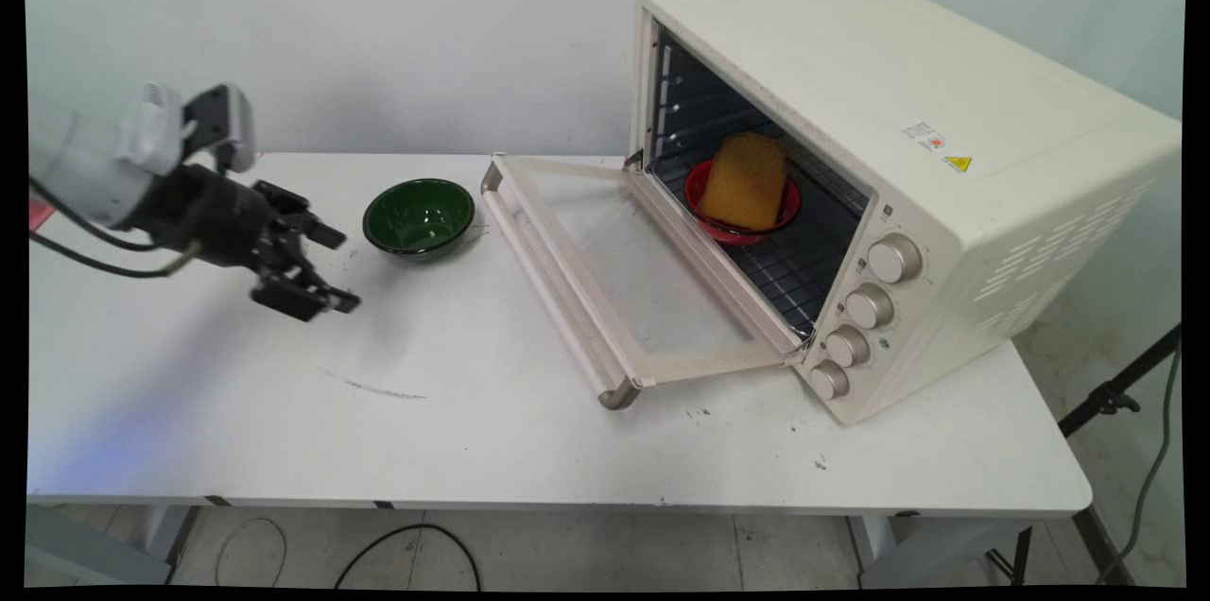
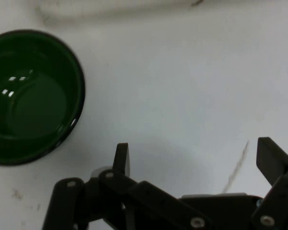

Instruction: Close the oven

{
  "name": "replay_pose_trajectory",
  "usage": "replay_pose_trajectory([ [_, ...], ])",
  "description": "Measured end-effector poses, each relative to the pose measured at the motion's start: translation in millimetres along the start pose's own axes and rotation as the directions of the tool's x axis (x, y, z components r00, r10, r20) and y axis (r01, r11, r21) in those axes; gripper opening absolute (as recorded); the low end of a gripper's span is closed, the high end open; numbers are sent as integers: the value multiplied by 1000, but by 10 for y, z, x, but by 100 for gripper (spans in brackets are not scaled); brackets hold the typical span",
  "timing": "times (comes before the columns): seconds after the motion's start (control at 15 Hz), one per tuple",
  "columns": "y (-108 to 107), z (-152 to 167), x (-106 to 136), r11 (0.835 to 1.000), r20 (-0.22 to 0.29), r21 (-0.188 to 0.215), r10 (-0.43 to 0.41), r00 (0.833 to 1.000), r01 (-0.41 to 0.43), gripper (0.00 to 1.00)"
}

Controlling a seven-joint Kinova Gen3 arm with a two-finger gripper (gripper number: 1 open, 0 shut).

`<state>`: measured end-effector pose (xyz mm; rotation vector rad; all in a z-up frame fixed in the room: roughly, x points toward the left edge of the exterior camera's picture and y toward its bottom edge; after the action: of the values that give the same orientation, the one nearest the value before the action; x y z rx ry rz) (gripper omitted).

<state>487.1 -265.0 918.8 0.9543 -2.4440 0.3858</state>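
Now gripper [image 1: 333, 266] open, empty, pointing right twd green bowl [image 1: 419, 216], w/ gap.

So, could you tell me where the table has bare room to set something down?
The widest free patch is the table front, from its near edge up to the green bowl and open gripper. A narrower strip lies between bowl and oven door. The right side is crowded by the oven, holding the red bowl.

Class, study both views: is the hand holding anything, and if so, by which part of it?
Nothing is held. The hand is open and empty above the table, beside the green bowl but not touching it.
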Motion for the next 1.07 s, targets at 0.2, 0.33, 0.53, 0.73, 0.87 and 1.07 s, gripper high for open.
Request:
replay_pose_trajectory([
  [0.2,110,224,137,1000,-15,4,-23,1000,23,100],
  [0.33,180,388,236,999,-27,6,-36,999,36,100],
  [0.53,265,619,365,999,-43,10,-50,998,51,0],
  [0.73,315,798,456,998,-55,15,-59,997,60,0],
  [0.87,340,906,507,998,-61,19,-63,996,65,0],
  [1.07,374,1083,575,997,-68,28,-71,995,73,0],
])
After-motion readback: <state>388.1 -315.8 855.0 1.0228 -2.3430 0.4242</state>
